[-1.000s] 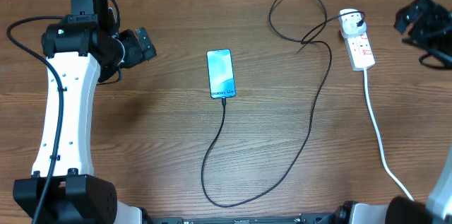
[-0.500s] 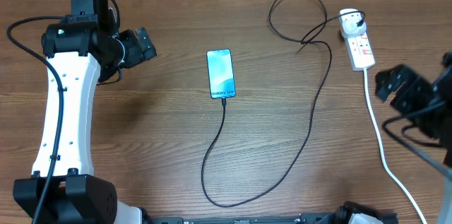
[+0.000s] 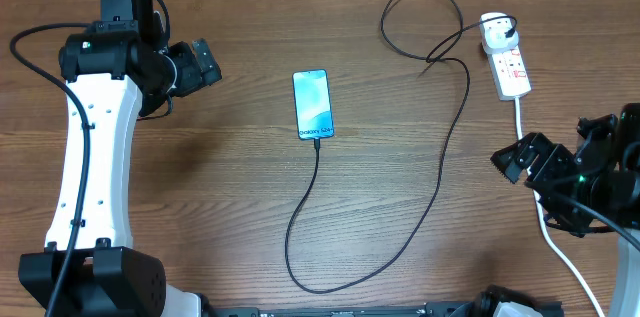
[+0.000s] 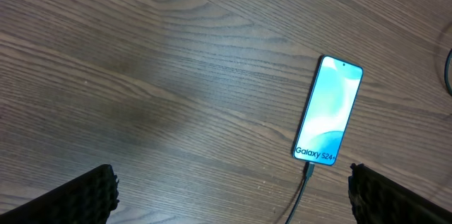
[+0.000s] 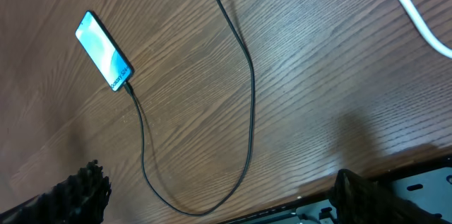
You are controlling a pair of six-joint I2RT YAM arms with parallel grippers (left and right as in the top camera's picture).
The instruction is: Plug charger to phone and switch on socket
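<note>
The phone (image 3: 312, 104) lies flat mid-table, teal screen up, "Galaxy" text at its near edge. It also shows in the left wrist view (image 4: 329, 110) and the right wrist view (image 5: 104, 51). The black charger cable (image 3: 440, 172) is plugged into the phone's near edge, loops along the table and runs to its white plug head (image 3: 496, 30) in the white socket strip (image 3: 510, 69). My left gripper (image 3: 205, 62) is open, left of the phone. My right gripper (image 3: 520, 160) is open, over the strip's thick white cord, near the table's right edge.
The socket's thick white cord (image 3: 533, 182) runs down the right side toward the front edge. The table's front edge with a black frame shows in the right wrist view (image 5: 367, 189). Cardboard lies along the far edge.
My right arm has swung from beside the socket at the far right down toward the front right, over the white cord. The left arm, phone and cable have not moved.
</note>
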